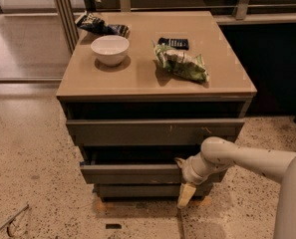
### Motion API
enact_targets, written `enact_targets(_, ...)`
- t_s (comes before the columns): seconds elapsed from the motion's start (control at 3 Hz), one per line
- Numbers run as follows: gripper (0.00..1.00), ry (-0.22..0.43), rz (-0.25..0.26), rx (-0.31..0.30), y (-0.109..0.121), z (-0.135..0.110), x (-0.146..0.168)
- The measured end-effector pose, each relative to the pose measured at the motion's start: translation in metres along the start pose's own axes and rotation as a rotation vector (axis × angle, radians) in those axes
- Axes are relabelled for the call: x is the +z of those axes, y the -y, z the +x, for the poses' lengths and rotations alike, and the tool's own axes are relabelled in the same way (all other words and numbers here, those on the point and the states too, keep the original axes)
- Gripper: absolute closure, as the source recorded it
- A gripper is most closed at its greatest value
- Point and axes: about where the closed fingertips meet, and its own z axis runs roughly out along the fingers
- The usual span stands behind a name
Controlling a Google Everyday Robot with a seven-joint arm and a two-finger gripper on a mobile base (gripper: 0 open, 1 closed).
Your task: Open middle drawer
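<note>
The cabinet has three dark grey-brown drawer fronts. The middle drawer (130,174) is the plain front between the widest, scratched top front (152,131) and the narrowest bottom front (137,190). A dark gap shows above the middle front. My gripper (185,179) is at the right part of the middle drawer's front, against it, at the end of my cream arm (247,161), which reaches in from the right. A cream part of it hangs down in front of the bottom front.
On the cabinet top (137,78) stand a white bowl (110,49), a green snack bag (182,63), a dark flat packet (173,43) and a dark chip bag (100,25). Speckled floor lies all around. A dark counter stands to the right.
</note>
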Motion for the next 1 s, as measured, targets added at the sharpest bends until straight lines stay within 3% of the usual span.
enact_targets(0.33, 0.00, 0.020, -0.012, 0.023, -0.023, 0.000, -0.005)
enact_targets(0.67, 0.00, 0.034, -0.045, 0.060, -0.063, 0.003, -0.013)
enact_targets(1.0, 0.00, 0.034, -0.045, 0.060, -0.063, 0.003, -0.013)
